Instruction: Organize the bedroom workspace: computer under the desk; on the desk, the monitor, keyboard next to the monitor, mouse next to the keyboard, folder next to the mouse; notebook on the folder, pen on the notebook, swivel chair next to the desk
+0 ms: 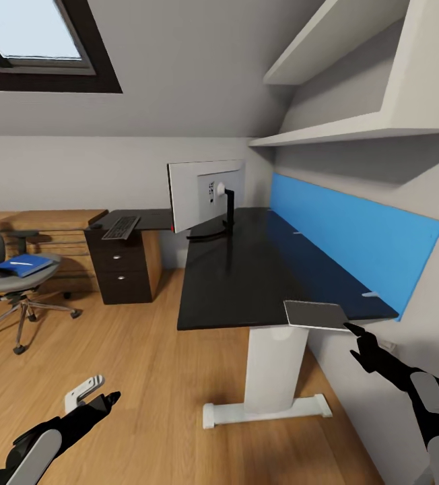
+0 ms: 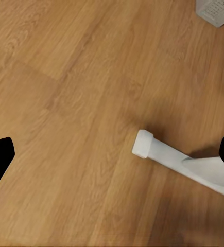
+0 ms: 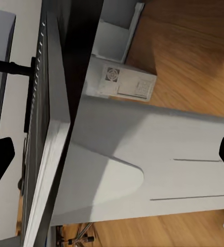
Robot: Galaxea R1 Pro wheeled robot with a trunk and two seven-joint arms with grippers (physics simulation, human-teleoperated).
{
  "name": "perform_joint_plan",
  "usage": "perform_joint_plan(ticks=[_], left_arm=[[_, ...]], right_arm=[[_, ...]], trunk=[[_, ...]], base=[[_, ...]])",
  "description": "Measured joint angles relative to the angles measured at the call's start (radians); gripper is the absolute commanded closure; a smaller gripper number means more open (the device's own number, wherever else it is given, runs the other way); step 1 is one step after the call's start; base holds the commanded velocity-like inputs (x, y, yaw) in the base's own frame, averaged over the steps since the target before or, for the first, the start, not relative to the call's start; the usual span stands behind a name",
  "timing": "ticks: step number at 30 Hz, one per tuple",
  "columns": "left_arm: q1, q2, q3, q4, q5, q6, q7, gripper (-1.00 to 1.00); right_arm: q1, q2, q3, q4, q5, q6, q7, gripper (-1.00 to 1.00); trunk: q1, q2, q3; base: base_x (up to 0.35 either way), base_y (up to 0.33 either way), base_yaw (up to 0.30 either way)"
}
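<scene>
Wooden floor fills the lower part of the room, under a sloped grey ceiling with a skylight. A black tabletop stands on a white leg along a wall with a blue panel and white shelves. The monitor stands on it, turned away, and a grey notebook lies at its near corner. The keyboard lies on a dark drawer cabinet. The blue folder, with a thin pen on it, rests on the swivel chair. The left gripper hangs over the floor, jaws apart. The right gripper is just below the notebook, jaws apart.
</scene>
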Motion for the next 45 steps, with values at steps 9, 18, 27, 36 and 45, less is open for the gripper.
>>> perform_joint_plan(ticks=[9,18,27,36,45], left_arm=[[0.000,0.000,-0.052,0.000,0.000,-0.001,0.003,-1.00],[0.000,0.000,-0.058,0.000,-0.001,-0.001,0.003,-1.00],[0.000,0.000,-0.059,0.000,-0.001,-0.001,0.002,-1.00],[0.000,0.000,-0.060,0.000,-0.002,-0.001,0.003,-1.00],[0.000,0.000,-0.060,0.000,-0.002,-0.001,0.002,-1.00]], right_arm=[[0.000,0.000,0.001,-0.001,0.000,0.000,0.000,-1.00],[0.000,0.000,0.001,-0.001,0.000,0.000,0.001,-1.00],[0.000,0.000,0.001,-0.001,0.001,0.000,0.001,-1.00],[0.000,0.000,0.001,-0.001,0.002,0.000,0.001,-1.00],[0.000,0.000,0.001,-0.001,0.002,0.000,0.001,-1.00]], trunk=[[0.000,0.000,0.000],[-0.015,0.028,0.012],[-0.019,0.035,0.016],[-0.034,0.063,0.028],[-0.035,0.063,0.028]], base=[[0.009,0.101,0.000],[0.001,0.005,0.000],[0.000,0.000,0.000],[0.000,0.000,0.000],[0.014,0.000,0.000]])
